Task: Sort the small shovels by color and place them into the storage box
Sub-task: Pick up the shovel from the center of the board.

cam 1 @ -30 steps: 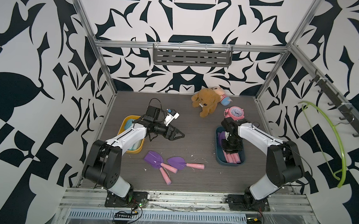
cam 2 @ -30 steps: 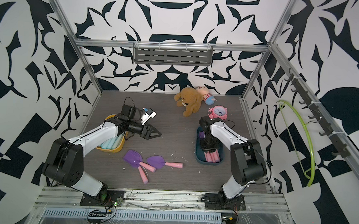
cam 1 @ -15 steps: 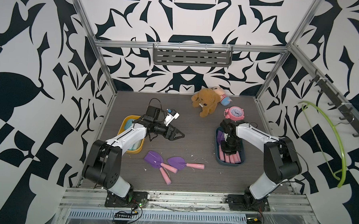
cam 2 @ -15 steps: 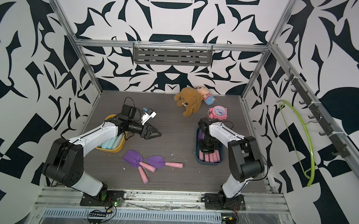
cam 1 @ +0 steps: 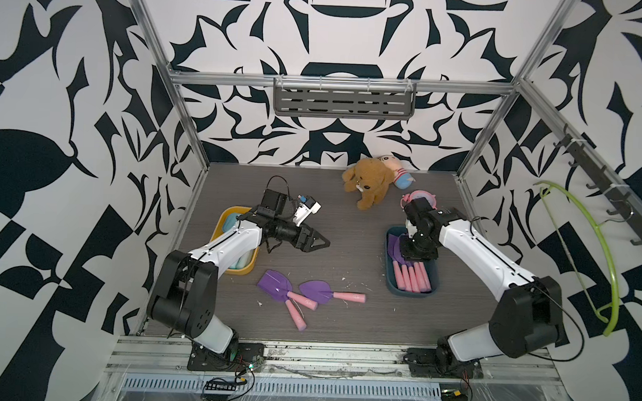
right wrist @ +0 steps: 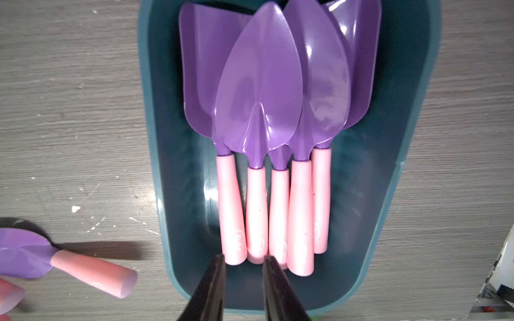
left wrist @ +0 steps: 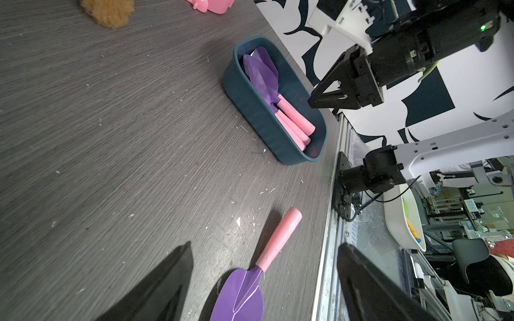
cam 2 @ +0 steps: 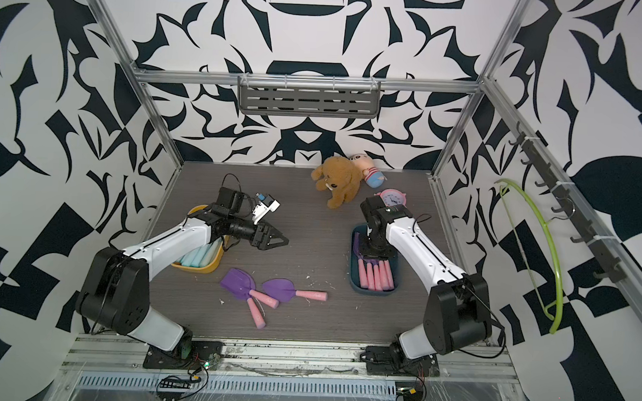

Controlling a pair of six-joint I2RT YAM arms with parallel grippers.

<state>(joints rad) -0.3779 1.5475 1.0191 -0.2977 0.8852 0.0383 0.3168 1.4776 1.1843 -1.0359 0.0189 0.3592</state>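
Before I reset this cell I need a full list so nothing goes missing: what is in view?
Purple shovels: five, purple blades and pink handles, in the blue box.
Loose shovels: three handles show, purple and pink, on the table between the boxes.
Blue shovels: several, count unclear, light blue, in the yellow box.
Plush dog: one, brown, at the back.
Doll: one, pink and blue, beside the dog.
Clock: one, pink, behind the blue box.
Shelf: one, grey, on the back wall.
Hanger: one, green, on the side wall.
Left hand: open, empty, over the table.
Right hand: slightly open, empty, over the blue box.
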